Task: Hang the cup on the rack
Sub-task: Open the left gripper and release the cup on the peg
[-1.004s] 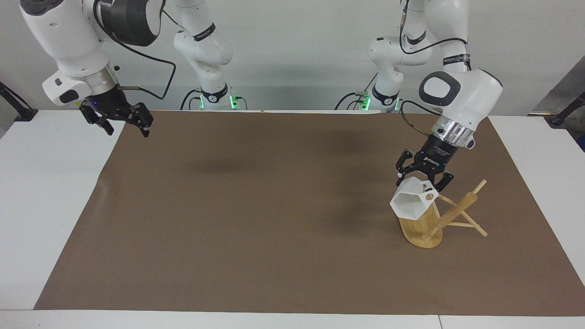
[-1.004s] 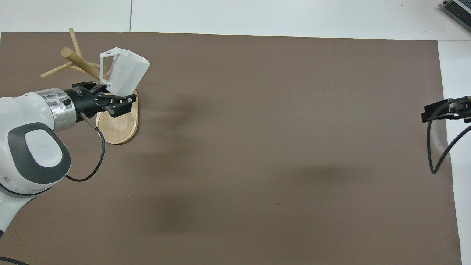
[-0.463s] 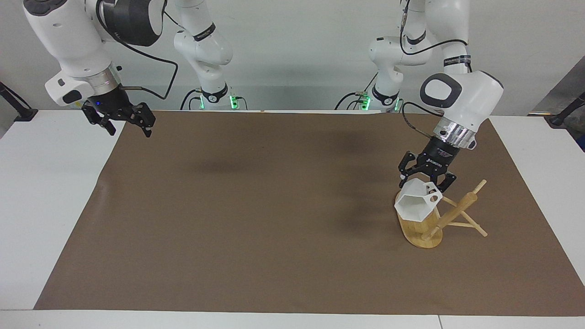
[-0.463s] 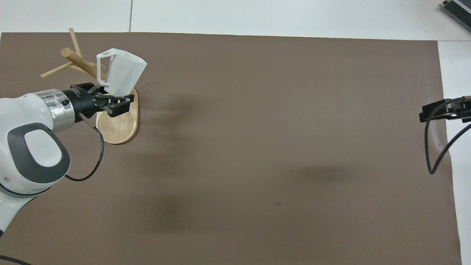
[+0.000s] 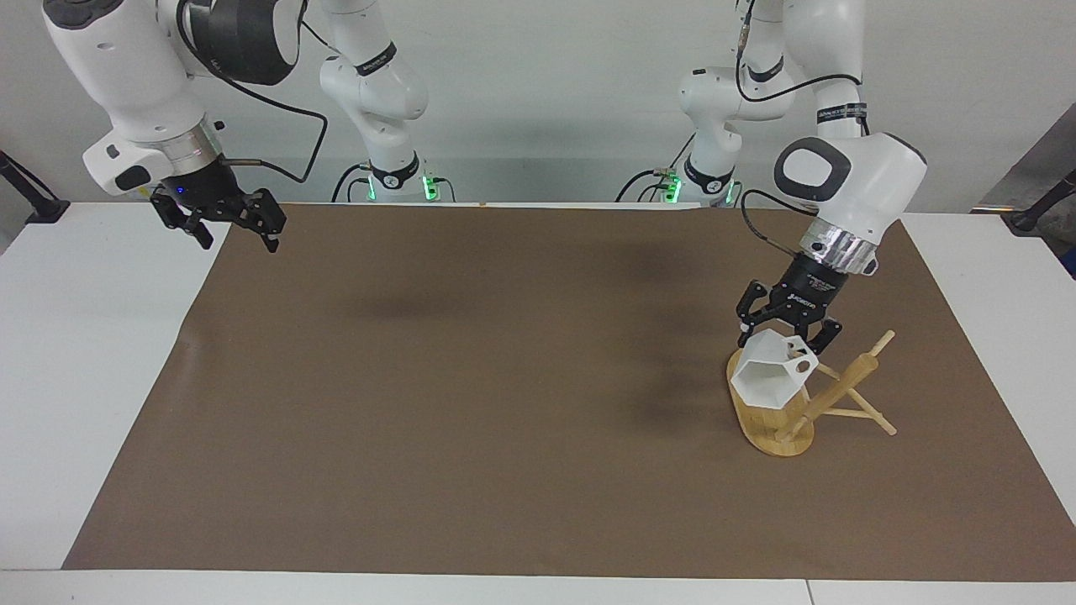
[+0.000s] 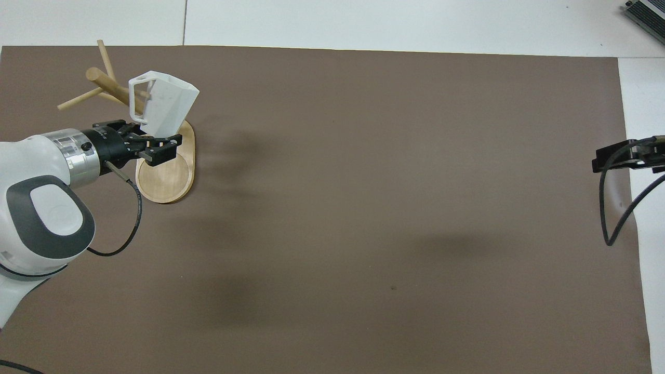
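The white faceted cup (image 5: 767,383) is tilted, with its mouth turned away from the robots. My left gripper (image 5: 788,333) is shut on its bottom end and holds it over the bamboo rack's oval base (image 5: 767,430). The cup's handle tab (image 5: 801,365) sits close to a thin peg beside the rack's leaning post (image 5: 841,389); I cannot tell whether the peg is in the hole. In the overhead view the cup (image 6: 167,103) and left gripper (image 6: 155,137) are over the base (image 6: 167,179). My right gripper (image 5: 229,223) is open and empty, waiting above the right arm's end of the table.
A brown mat (image 5: 471,395) covers most of the white table (image 5: 92,353). The rack stands on it toward the left arm's end. Only the right gripper's tip (image 6: 621,157) and its cable show in the overhead view.
My left gripper has carried the cup down and toward the rack's post, so the handle tab is closer to the peg. The right gripper has barely moved.
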You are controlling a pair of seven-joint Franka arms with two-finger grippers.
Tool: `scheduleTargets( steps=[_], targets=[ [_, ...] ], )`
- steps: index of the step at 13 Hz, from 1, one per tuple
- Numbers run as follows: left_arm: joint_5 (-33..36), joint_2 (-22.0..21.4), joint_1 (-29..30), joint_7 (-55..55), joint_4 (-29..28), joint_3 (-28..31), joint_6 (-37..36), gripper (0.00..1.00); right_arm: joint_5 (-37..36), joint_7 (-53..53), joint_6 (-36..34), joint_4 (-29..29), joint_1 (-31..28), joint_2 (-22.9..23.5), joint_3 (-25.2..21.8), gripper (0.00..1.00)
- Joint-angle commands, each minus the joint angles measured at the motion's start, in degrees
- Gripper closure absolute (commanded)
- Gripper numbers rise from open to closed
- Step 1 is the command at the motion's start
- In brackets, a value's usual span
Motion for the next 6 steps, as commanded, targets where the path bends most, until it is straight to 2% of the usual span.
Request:
scheduleTargets(
  steps=[1, 2, 3, 4, 5, 6],
  targets=[
    [1.28, -0.64, 1.10, -1.50, -1.16, -0.21, 1.11, 1.00, 0.97, -1.38, -0.43, -1.07, -0.35, -1.24, 0.05, 0.00],
    [1.63, -0.64, 1.97, -1.41, -1.16, -0.21, 0.94, 1.00, 0.97, -1.38, -0.43, -1.07, -0.35, -1.24, 0.05, 0.00],
    [2.94, -0.64, 2.07, -1.06, -1.08, -0.29, 0.76, 0.89, 0.97, -1.38, -0.43, -1.07, -0.35, -1.24, 0.05, 0.00],
    [5.04, -0.64, 2.07, -1.14, -0.90, -0.38, 0.50, 0.65, 0.97, -1.38, -0.52, -1.07, -0.35, -1.16, 0.05, 0.00],
    [5.32, -0.64, 1.98, -1.15, -0.90, -0.47, 0.32, 0.13, 0.97, -1.38, -0.52, -1.07, -0.35, -1.16, 0.05, 0.00],
    [5.41, -0.72, 2.07, -1.06, -0.72, -0.38, -0.64, 0.00, 0.97, -1.38, -0.44, -1.07, -0.35, -1.24, 0.05, 0.00]
  ],
)
